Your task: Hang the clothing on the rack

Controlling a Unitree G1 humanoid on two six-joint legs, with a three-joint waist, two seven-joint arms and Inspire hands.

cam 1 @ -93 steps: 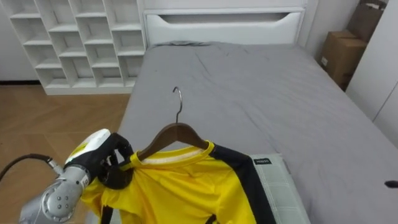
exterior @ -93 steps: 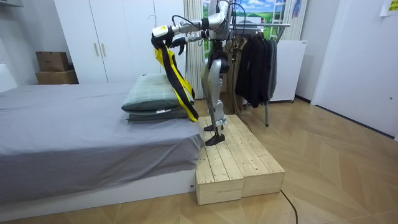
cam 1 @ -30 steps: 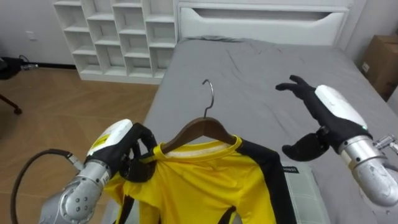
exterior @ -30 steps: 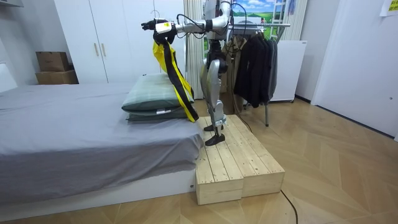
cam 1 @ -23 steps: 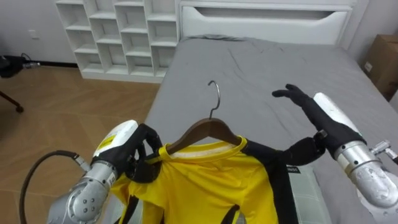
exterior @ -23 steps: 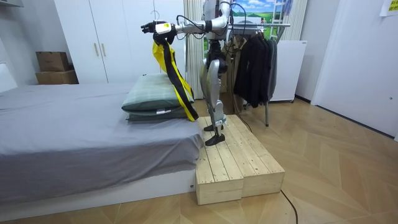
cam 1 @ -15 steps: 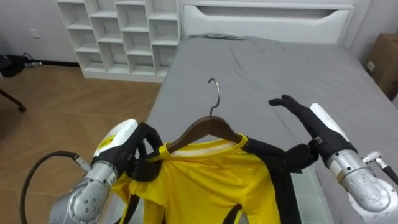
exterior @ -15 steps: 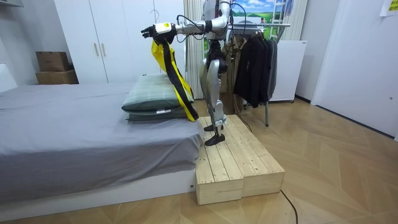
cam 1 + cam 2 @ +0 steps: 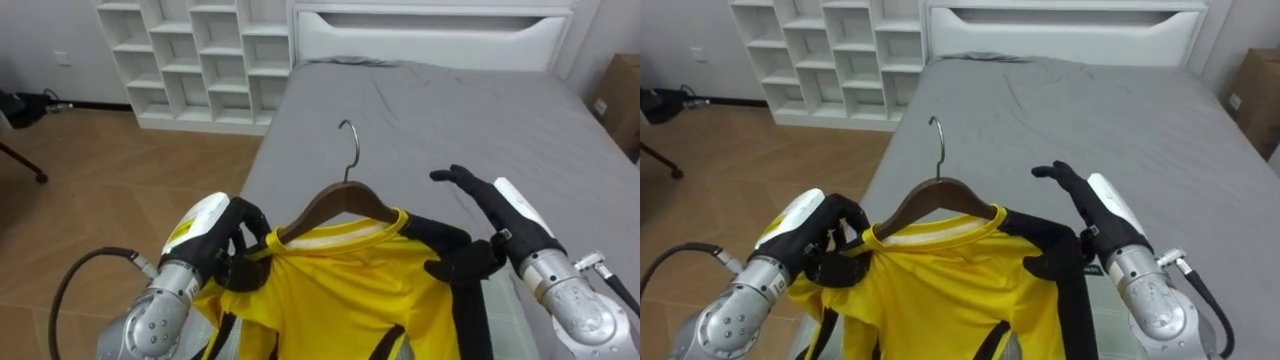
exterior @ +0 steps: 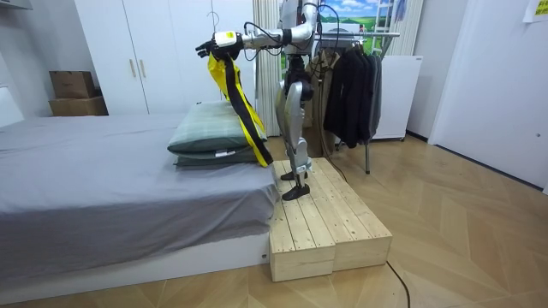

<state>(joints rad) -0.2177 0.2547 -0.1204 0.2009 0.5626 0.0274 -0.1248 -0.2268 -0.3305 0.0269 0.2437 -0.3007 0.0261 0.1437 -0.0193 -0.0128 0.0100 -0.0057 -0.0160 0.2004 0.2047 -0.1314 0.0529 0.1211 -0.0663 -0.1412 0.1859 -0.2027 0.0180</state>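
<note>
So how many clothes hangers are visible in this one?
1: the wooden hanger inside the yellow shirt, gripped at one shoulder by the left hand. The dark clothes on the rack behind the robot may hide others.

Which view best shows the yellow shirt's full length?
The room view: the yellow shirt hangs there top to hem. The eye views show its collar and shoulders on the wooden hanger, cut off below.
</note>
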